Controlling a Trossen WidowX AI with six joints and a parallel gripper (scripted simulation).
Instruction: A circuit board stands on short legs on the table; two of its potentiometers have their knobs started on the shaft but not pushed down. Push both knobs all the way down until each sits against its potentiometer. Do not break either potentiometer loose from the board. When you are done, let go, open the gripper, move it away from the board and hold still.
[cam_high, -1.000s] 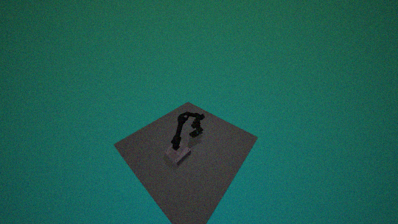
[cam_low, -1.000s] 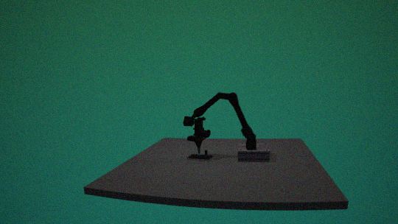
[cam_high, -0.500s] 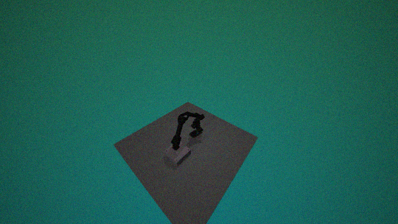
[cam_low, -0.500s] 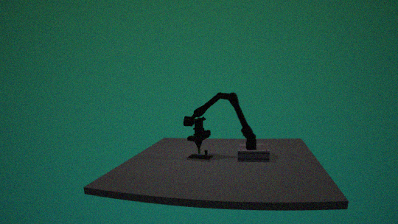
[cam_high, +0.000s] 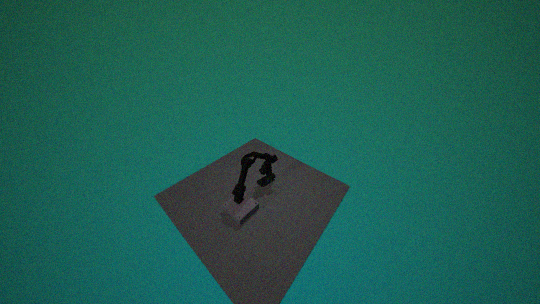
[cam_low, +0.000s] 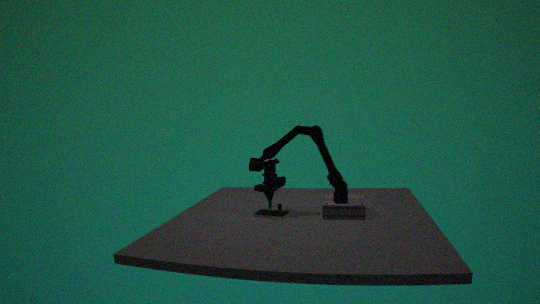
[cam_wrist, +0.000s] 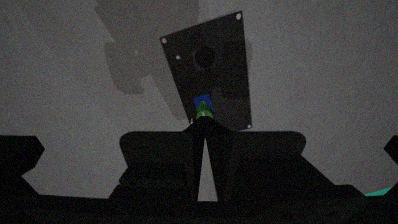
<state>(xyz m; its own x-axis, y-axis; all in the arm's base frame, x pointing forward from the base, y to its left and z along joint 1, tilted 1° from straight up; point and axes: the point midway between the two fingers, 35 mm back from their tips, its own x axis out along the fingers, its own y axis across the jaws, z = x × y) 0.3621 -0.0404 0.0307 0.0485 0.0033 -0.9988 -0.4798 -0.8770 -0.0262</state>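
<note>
The dark circuit board (cam_low: 260, 213) (cam_wrist: 230, 50) stands low over the table. A green knob (cam_low: 270, 205) (cam_wrist: 204, 108) is over a blue potentiometer (cam_wrist: 198, 100) near the board's near edge in the wrist view. A dark round knob (cam_low: 279, 206) (cam_wrist: 205, 57) stands farther up the board; its potentiometer cannot be made out. My gripper (cam_low: 270, 199) (cam_wrist: 204, 120) is shut with nothing between the fingers. It points down, with its tips right at the top of the green knob; whether they touch cannot be told. The tips partly cover the green knob in the wrist view.
The arm's pale base block (cam_high: 245, 210) (cam_low: 344, 210) sits on the grey table (cam_high: 270, 250) (cam_low: 300, 250) to the right of the board in the exterior view. The top view shows the arm small, with the board not discernible. The arm's shadow lies left of the board in the wrist view.
</note>
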